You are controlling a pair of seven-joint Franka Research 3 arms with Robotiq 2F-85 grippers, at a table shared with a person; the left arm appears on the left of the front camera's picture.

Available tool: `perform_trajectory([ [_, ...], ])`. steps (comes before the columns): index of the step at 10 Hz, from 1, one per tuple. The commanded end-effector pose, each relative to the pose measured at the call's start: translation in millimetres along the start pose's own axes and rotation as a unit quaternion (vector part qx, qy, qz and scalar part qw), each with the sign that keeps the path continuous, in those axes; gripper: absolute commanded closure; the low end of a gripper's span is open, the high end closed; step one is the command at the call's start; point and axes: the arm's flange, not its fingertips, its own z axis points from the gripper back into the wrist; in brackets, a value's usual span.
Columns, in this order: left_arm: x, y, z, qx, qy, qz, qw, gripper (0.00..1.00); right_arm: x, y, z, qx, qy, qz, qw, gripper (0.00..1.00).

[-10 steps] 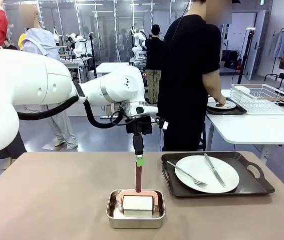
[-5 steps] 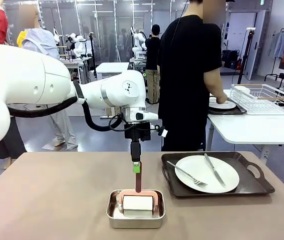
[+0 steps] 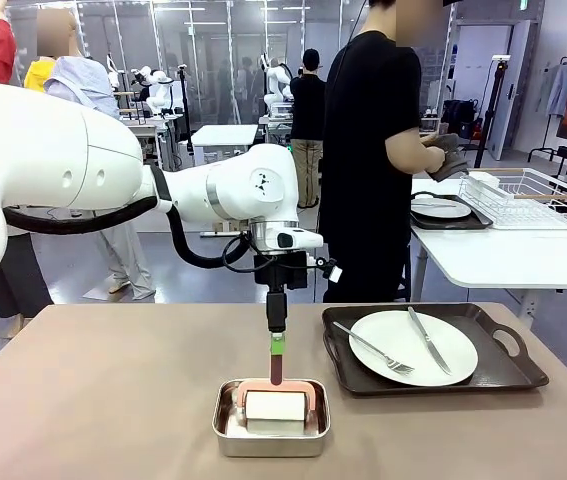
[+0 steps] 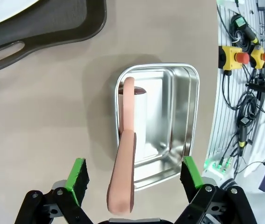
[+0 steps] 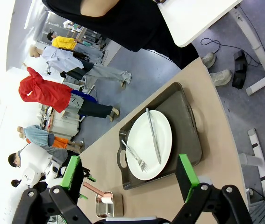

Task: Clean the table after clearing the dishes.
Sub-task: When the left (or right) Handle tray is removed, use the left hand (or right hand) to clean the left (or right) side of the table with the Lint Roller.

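The left hand [image 3: 277,347] hangs with its fingers pointing down over a small steel pan [image 3: 225,432], which stands near the middle of the near edge of the tabletop [image 3: 103,390]. In the pan lies a cleaning tool with a white block [image 3: 274,408] and a pinkish handle [image 3: 276,373] that rises up toward the hand. In the left wrist view the handle [image 4: 125,158] stands between the two green pads, but both pads are apart from it; the left hand [image 4: 134,173] is wide and holds nothing.

On the right part of the tabletop, just beside the pan, there is a dark brown tray [image 3: 529,378] with a round white plate [image 3: 413,365]. A fork [image 3: 371,347] and a knife [image 3: 429,341] lie on the plate, a little apart.

The right hand [image 5: 129,170] is also wide and empty, and it looks down at this tray [image 5: 192,140] from high above.

A person [image 3: 368,150] in a black shirt stands at the far edge, turned to a white table [image 3: 503,262]. A second tray [image 3: 465,223] with a second plate [image 3: 441,209] rests there, beside a white wire rack [image 3: 528,195].
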Motion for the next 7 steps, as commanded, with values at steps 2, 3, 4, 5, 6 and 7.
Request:
perform_trajectory([
  [2,-7.7,-11.2,-9.5,0.004,0.022,0.013,1.0,0.0,-1.3,1.6,2.3,0.005,-0.001,0.005,1.0,0.0],
  [3,-6.3,-10.5,-10.5,0.001,0.023,0.01,1.0,0.0,-1.3,1.6,2.3,0.005,-0.001,0.005,1.0,0.0],
  [4,-5.1,-10.2,-9.8,0.002,0.024,0.009,1.0,0.08,-1.3,1.6,2.3,0.005,-0.001,0.005,1.0,0.0],
  [5,-4.5,-10.2,-8.4,0.007,0.023,0.008,1.0,0.17,-1.3,1.6,2.3,0.005,-0.001,0.005,1.0,0.0],
  [6,-4.1,-10.5,-7.9,0.007,0.024,0.008,1.0,0.27,-1.3,1.6,2.3,0.005,-0.001,0.005,1.0,0.0],
  [7,-4.3,-10.0,-8.4,0.003,0.025,0.011,1.0,0.37,-1.3,1.6,2.3,0.005,-0.001,0.005,1.0,0.0],
])
